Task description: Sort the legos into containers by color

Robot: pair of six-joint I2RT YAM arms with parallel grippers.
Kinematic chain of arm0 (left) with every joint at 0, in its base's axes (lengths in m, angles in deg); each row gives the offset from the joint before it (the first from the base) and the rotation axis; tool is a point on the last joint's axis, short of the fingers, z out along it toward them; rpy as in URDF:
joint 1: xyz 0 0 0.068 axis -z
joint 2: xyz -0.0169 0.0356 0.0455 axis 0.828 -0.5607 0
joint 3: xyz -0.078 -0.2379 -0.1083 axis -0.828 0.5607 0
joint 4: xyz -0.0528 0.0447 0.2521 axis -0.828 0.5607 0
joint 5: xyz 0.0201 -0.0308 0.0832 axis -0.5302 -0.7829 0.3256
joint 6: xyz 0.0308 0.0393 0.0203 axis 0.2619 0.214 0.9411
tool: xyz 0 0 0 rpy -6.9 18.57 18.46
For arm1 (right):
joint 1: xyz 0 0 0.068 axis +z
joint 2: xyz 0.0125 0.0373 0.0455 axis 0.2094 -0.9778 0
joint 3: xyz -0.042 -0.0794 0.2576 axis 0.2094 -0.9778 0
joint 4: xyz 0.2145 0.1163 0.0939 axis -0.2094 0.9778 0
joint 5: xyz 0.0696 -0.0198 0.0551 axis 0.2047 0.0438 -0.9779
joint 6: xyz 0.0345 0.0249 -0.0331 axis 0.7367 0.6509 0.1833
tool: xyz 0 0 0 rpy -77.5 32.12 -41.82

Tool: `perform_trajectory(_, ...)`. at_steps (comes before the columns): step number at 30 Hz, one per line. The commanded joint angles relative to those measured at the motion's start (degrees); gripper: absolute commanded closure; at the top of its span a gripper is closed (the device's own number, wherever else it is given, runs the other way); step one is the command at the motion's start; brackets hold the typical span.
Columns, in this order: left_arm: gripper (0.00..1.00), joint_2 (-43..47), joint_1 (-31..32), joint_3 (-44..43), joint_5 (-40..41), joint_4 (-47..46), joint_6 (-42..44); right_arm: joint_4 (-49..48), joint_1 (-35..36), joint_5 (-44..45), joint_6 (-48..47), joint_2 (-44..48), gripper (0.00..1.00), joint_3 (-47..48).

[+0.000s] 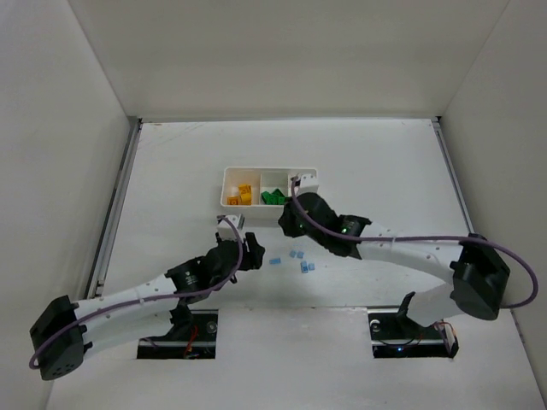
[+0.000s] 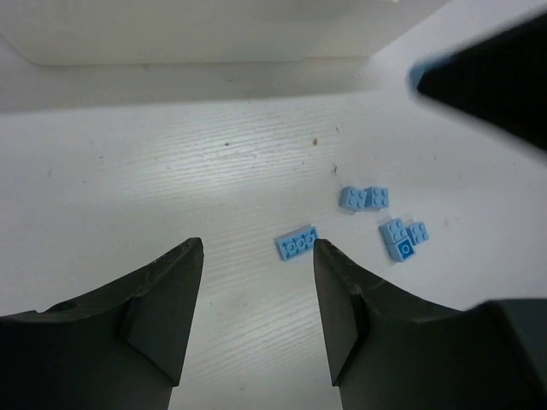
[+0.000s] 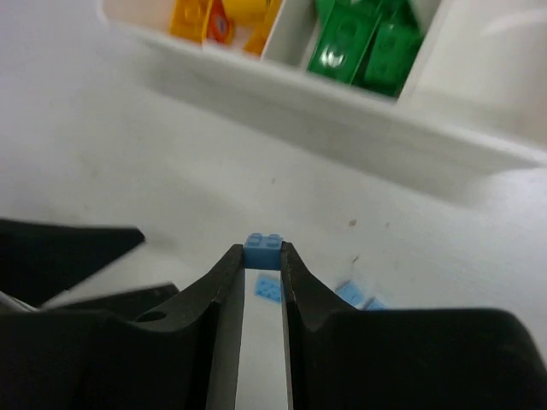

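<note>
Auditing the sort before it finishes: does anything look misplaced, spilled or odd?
Nothing stands out. The yellow bricks and green bricks sit unmixed in separate tray compartments; loose blue bricks lie on the table, unsorted; the right gripper pinches another blue brick.

White bench (image 1: 359, 162), matte, with fine streaky grain up close. White panels box it in on three sides: back wall (image 1: 291, 51), left wall (image 1: 51, 171), right wall (image 1: 513, 154). A grey metal rail (image 1: 115, 205) runs front to back where the bench meets the left wall, with a matching right rail (image 1: 453, 184). Two dark rectangular cut-outs sit at the near edge, left (image 1: 154, 348) and right (image 1: 427, 346). The left wrist view shows a couple of small brown specks (image 2: 226, 143) on the surface. Soft shadows fall mid-bench.
</note>
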Motion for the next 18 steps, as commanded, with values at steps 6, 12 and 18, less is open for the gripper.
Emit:
perform_trajectory(6, 0.46, -8.98, 3.67, -1.62, -0.23, -9.12, 5.75, -6.34, -12.65, -0.23, -10.28, -2.33, 0.74, 6.36)
perform_trajectory(12, 0.46, -15.05, 4.99, -3.12, 0.12, -11.22, 7.68, -7.13, -17.58, -2.6, -11.08, -8.05, 0.72, 10.76)
perform_trajectory(18, 0.5, -20.32, 5.34, -4.96, -0.32, -12.81, 10.05, -7.66, -18.47, -2.96, -10.91, -8.76, 0.43, 11.03)
